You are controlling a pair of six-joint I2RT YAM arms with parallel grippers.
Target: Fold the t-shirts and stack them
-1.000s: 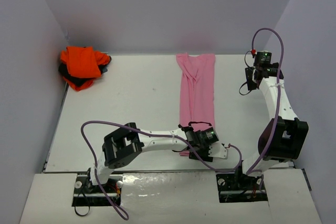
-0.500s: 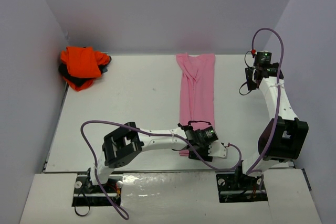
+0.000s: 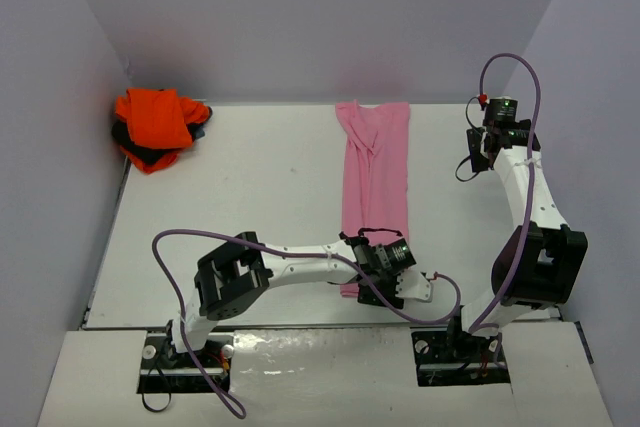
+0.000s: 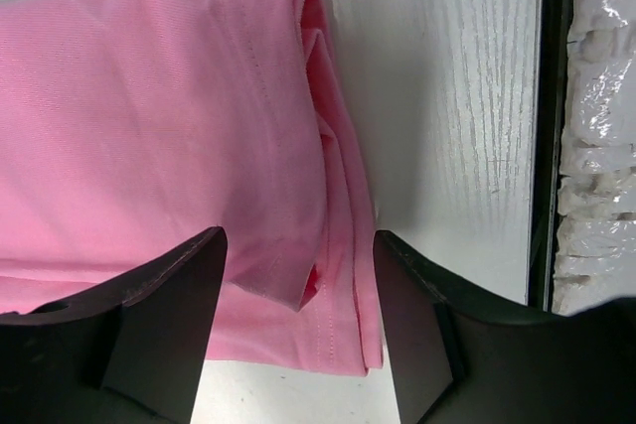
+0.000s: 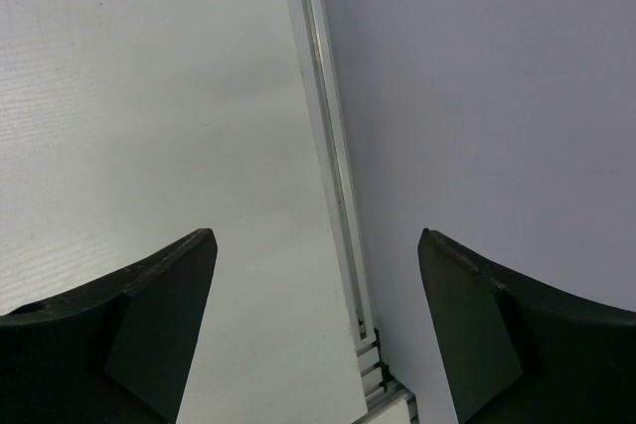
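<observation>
The light pink t-shirt (image 3: 375,172) lies folded into a long strip running from the back of the table to the near edge. My left gripper (image 3: 375,279) is over its near end. In the left wrist view the gripper (image 4: 298,290) is open, with its fingers (image 4: 159,315) astride the layered pink corner (image 4: 199,126). The bright orange t-shirt (image 3: 155,122) lies crumpled on the dark navy-black one (image 3: 150,154) in the far left corner. My right gripper (image 3: 488,147) is open and empty near the right wall, and also shows in the right wrist view (image 5: 313,275).
The near table edge (image 4: 542,146) with crinkled plastic beyond it lies just right of the shirt's end in the left wrist view. A metal rail (image 5: 333,176) and the grey right wall (image 5: 477,96) are under my right gripper. Walls enclose the table on three sides.
My left gripper has shifted very slightly over the pink shirt's near end. The right arm and the shirts have not moved.
</observation>
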